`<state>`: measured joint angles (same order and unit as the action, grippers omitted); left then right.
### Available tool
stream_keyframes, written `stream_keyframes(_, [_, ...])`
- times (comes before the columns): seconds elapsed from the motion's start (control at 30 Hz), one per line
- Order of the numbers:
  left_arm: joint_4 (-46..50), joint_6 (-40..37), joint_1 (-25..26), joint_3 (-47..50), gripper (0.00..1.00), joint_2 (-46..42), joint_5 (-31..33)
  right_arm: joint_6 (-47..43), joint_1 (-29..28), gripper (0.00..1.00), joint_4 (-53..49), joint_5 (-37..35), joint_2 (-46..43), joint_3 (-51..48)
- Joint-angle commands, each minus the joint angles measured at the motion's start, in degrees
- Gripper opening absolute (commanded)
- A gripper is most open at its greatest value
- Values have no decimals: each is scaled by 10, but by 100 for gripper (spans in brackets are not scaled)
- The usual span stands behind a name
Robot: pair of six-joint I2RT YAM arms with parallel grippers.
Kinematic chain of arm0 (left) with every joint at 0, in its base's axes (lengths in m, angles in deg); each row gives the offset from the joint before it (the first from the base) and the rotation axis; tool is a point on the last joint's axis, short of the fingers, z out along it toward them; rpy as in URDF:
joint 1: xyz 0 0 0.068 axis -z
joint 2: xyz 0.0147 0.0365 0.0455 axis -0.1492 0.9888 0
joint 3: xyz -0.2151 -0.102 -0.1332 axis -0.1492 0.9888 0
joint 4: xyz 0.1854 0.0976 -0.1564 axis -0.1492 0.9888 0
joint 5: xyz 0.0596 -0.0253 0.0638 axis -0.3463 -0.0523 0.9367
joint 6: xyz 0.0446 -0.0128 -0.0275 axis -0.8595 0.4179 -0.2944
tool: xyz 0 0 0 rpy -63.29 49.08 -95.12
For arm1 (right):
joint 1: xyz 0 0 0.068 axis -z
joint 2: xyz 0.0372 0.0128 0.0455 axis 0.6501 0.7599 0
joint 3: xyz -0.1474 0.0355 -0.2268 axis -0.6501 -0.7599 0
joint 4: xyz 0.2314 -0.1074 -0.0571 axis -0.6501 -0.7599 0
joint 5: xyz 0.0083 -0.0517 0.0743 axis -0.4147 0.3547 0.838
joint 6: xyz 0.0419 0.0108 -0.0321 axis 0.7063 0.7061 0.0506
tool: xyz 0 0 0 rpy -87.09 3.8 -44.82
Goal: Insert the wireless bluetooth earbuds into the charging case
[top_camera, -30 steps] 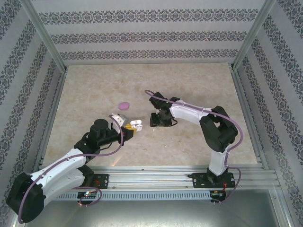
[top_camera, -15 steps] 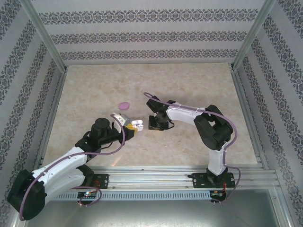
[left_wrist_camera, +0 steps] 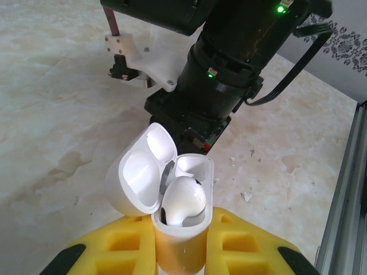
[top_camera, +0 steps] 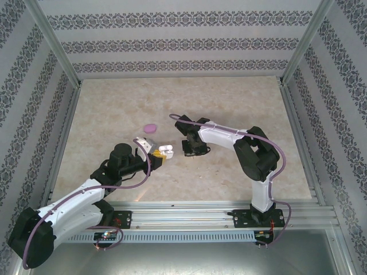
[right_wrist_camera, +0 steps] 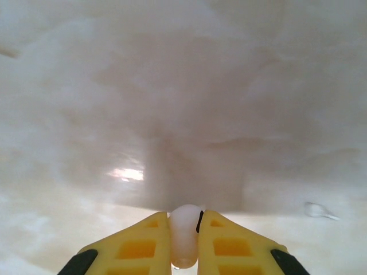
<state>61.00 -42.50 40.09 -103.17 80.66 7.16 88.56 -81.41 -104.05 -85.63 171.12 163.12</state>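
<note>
My left gripper (left_wrist_camera: 180,232) is shut on the body of a white charging case (left_wrist_camera: 179,249), held upright with its lid (left_wrist_camera: 137,177) swung open to the left. One white earbud (left_wrist_camera: 183,197) sits in the near slot; the far slot (left_wrist_camera: 194,166) is bare. In the top view the case (top_camera: 166,151) is left of centre, and my right gripper (top_camera: 191,150) hangs just to its right, low over the table. In the right wrist view the yellow fingers (right_wrist_camera: 229,240) are shut on a second white earbud (right_wrist_camera: 183,232).
A pale purple oval case (top_camera: 150,128) lies on the marble tabletop (top_camera: 241,103) behind the left gripper. The right arm's black wrist (left_wrist_camera: 229,69) looms close behind the open case. Metal rails (top_camera: 69,132) border the table on both sides.
The right gripper's jaws have closed onto the white earbud on the table. The right wrist has shifted slightly beside the case. The left arm and case have stayed still.
</note>
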Motion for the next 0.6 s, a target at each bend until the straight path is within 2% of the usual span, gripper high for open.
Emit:
stream_keyframes(0.0, [-22,-12,5,1,0,-1,-8,-56,17,12,-101,-86,-15,7])
stream_keyframes(0.23, [-20,-11,5,7,0,-9,-5,-93,34,14,-170,-154,20,4])
stream_keyframes(0.4, [-11,-14,5,3,0,-13,-3,-88,17,24,-169,-124,50,16])
stream_keyframes(0.57, [-6,-15,6,1,0,-14,-3,-71,3,35,-142,-69,41,18])
